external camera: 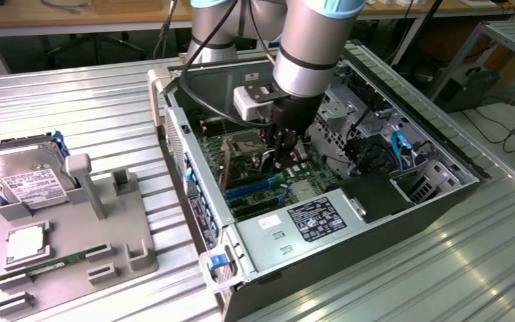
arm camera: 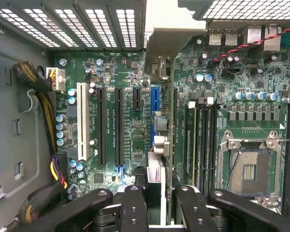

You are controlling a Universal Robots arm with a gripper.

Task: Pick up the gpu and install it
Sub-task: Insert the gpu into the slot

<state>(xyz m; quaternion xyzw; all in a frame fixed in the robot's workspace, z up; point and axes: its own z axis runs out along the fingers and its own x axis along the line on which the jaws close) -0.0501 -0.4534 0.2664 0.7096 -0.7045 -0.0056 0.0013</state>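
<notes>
My gripper (external camera: pixel 281 161) reaches down into the open computer case (external camera: pixel 436 201), above the green motherboard (external camera: pixel 280 180). It is shut on the gpu (arm camera: pixel 160 140), which the wrist view shows edge-on as a thin card running from between my black fingers (arm camera: pixel 135 208) toward the case's back wall. The card's silver end bracket (arm camera: pixel 171 34) lies near the vented slot covers (arm camera: pixel 96 21). The card stands over the blue expansion slot (arm camera: pixel 153 99); whether it is seated in the slot I cannot tell.
Black slots (arm camera: pixel 119 125) and a white slot (arm camera: pixel 83 121) lie beside the card, with the CPU socket (arm camera: pixel 249 166) on its other side. Cable bundles (arm camera: pixel 38 106) run along the case wall. On the exterior view's left, a grey holder (external camera: pixel 78 248) carries a hard drive (external camera: pixel 25 178) and a RAM stick (external camera: pixel 51 265).
</notes>
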